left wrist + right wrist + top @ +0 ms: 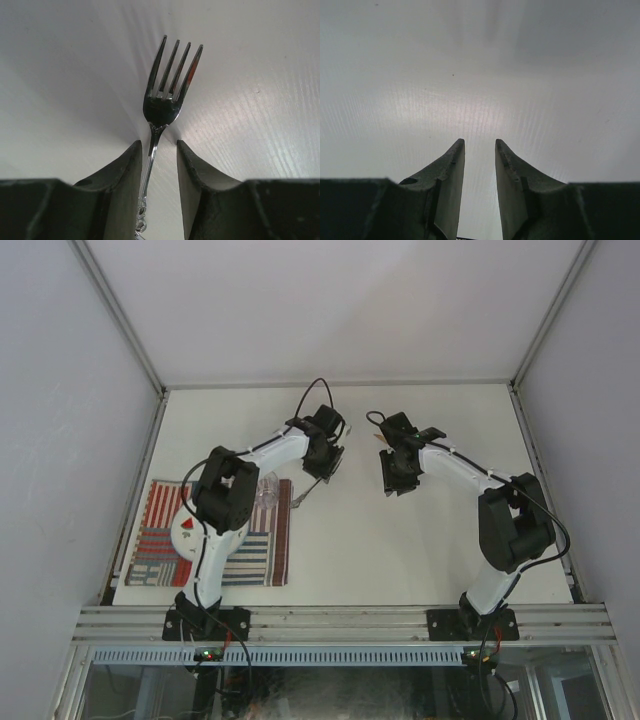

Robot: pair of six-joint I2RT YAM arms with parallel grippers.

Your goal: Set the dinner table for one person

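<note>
Starting at the near edge, where both arms are bolted, the off-white counter (400, 550) spreads away between its aluminium rails and carries everything in sight. On its near-left part lies a red, white and blue striped placemat (160, 510), partly covered by the left arm. A white plate (185, 532) with a red mark sits on the mat, half hidden under the arm's elbow. A clear glass (268, 490) stands at the mat's far edge. Further out, near the middle of the counter, the left gripper (328, 468) is closing on a metal fork's handle. The wrist camera shows the handle running down between the dark fingers (131, 170) against the left one, with the four tines pointing away over bare surface. Seen from above, the fork slants out of the gripper toward the mat's far right corner, which it does not touch. Beside it and well apart, the right gripper (393, 483) hangs over bare counter, its fingers (452, 170) slightly spread with nothing between them. Beyond both, the far stretch of counter runs back to the wall.
</note>
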